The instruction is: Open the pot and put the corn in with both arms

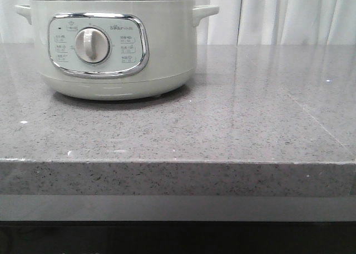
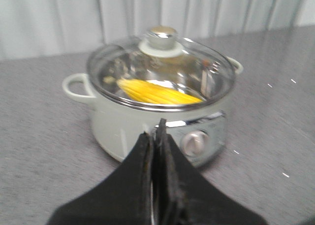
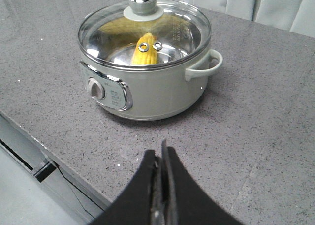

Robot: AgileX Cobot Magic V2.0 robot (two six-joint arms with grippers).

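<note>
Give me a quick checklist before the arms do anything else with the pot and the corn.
1. Corn inside pot: ok, seen through the glass.
2. Lid seated on the rim: ok.
3. Left gripper empty, fingers together: ok.
4. Right gripper empty, fingers together: ok.
5. Both grippers clear of the pot: ok.
6. Pot fully on the counter, back from the edge: ok.

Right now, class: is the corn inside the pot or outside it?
Inside. Both wrist views show the corn lying in the pot beneath its closed glass lid.
</note>
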